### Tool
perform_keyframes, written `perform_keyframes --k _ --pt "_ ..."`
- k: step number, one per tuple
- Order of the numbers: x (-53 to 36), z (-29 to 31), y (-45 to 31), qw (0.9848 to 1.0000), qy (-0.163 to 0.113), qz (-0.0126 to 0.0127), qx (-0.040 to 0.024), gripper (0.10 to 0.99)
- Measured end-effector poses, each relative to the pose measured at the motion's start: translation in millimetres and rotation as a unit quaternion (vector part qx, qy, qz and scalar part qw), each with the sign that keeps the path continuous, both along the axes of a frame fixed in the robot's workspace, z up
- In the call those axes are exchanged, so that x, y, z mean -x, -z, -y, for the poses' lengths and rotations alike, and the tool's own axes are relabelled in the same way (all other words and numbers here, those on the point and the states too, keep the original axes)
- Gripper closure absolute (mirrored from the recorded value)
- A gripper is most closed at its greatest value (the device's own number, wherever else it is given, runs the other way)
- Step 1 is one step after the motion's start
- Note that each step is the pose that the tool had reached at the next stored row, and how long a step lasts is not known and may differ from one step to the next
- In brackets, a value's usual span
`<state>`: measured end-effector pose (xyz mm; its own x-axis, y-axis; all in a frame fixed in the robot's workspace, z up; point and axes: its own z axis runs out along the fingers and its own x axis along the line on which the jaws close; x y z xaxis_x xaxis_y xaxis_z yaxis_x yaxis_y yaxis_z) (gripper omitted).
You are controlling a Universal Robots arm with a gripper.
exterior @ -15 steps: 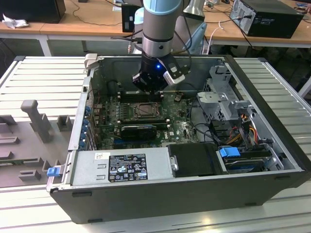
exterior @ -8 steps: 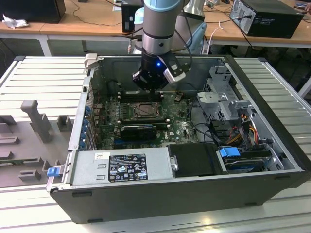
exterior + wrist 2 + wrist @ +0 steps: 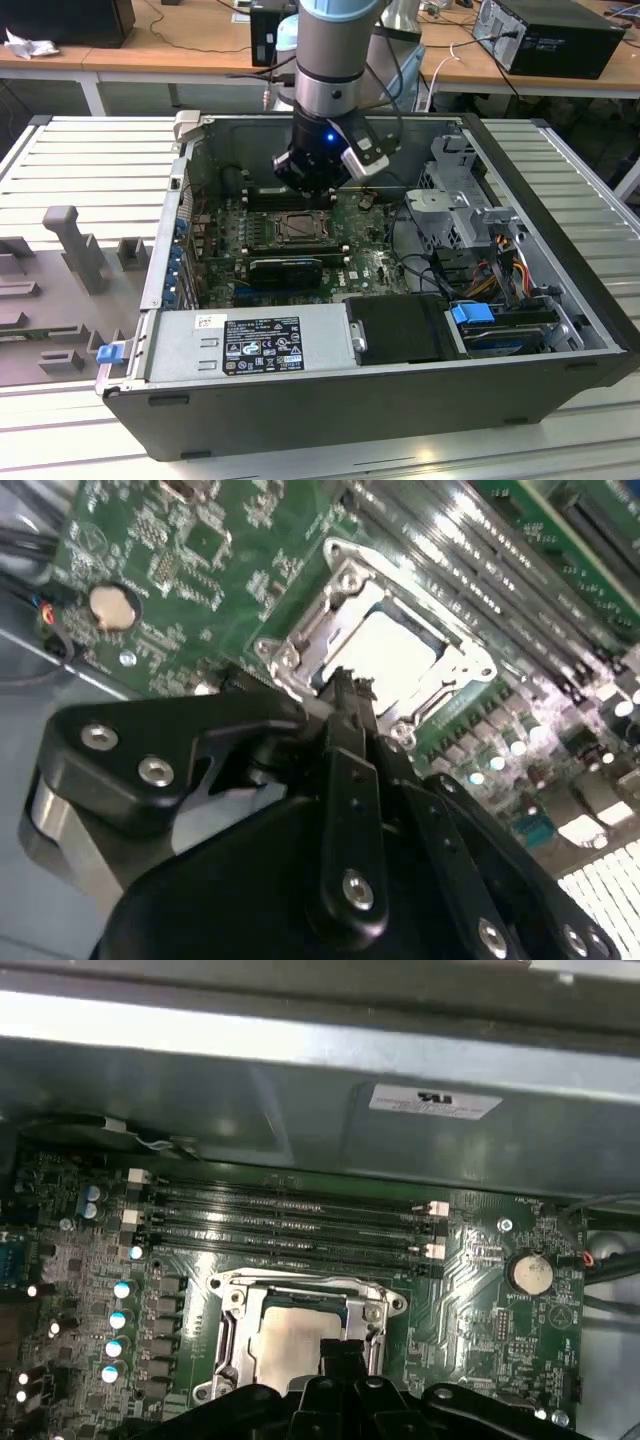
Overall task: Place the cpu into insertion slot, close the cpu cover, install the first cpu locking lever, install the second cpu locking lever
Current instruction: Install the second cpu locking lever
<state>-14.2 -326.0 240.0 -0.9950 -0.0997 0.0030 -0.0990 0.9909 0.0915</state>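
Note:
The cpu (image 3: 392, 652) lies flat in the insertion slot (image 3: 297, 228) on the green board, its silvery top showing. In the first wrist view the cpu (image 3: 288, 1340) looks pale grey. The cpu cover (image 3: 292, 645) is a silver metal frame lying down around the chip, and its far bar (image 3: 300, 1287) shows in the first wrist view. My gripper (image 3: 312, 192) hangs just above the socket's edge. Its black fingers (image 3: 345, 705) are pressed together with nothing between them, the tip (image 3: 345, 1353) over the chip's near edge.
Long memory slots (image 3: 290, 1222) run behind the socket, and a coin battery (image 3: 530, 1272) sits to one side. A black graphics card (image 3: 285, 268), the power supply (image 3: 250, 345), a drive cage (image 3: 460, 200) and loose cables (image 3: 500, 265) crowd the case. The case walls (image 3: 170, 220) stand close.

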Motion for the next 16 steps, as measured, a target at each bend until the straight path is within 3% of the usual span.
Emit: perform_keyframes --k 3,5,6,7,8,10,11,14,16 --pt "0.0 12.4 0.8 1.0 0.0 -0.0002 0.0001 0.98" --pt "0.0 23.4 2.1 1.0 0.0 -0.0029 0.0001 0.98" --pt "0.0 27.1 2.7 1.0 0.0 -0.0052 0.0001 0.98" --pt "0.0 34.8 3.7 0.9999 0.0 -0.0114 0.0002 0.98" --pt "0.0 40.1 4.3 0.9999 0.0 -0.0147 -0.0018 0.98" --pt "0.7 47.7 4.6 0.9998 0.0 -0.0149 -0.0143 0.98" --pt "1.8 50.3 4.6 0.9996 0.0 -0.0149 -0.0251 0.98" --pt "5.3 58.6 4.9 0.9991 0.0 -0.015 -0.0389 0.98" --pt "16.3 61.4 5.4 0.9991 0.0 -0.0149 -0.0409 0.98"
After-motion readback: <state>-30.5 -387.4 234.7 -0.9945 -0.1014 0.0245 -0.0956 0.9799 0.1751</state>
